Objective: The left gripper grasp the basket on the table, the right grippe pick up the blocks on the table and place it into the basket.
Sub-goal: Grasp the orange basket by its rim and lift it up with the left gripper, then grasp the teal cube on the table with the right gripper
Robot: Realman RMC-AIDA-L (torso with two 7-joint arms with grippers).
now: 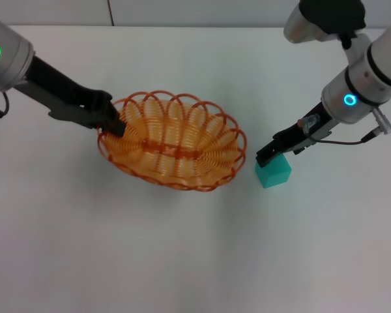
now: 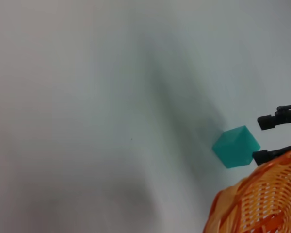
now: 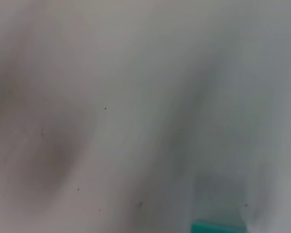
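The oval orange wire basket (image 1: 182, 184) is held up above the white table (image 1: 182, 261), left of centre. My left gripper (image 1: 113, 122) reaches in from the left and is shut on the basket's left rim. The small teal-green block (image 1: 274, 171) rests on the table just right of the basket. My right gripper (image 1: 266, 155) hangs low over the block's far left edge. In the left wrist view the right gripper (image 2: 263, 139) is open, its two black fingertips just beside the block (image 2: 236, 146), with the basket's rim (image 2: 252, 194) close by. A sliver of the block (image 3: 218, 227) shows in the right wrist view.
The table's far edge (image 1: 182, 26) runs along the back, with a grey wall behind it. A thin cable (image 1: 352, 140) trails from the right wrist. Bare tabletop lies in front of the basket and block.
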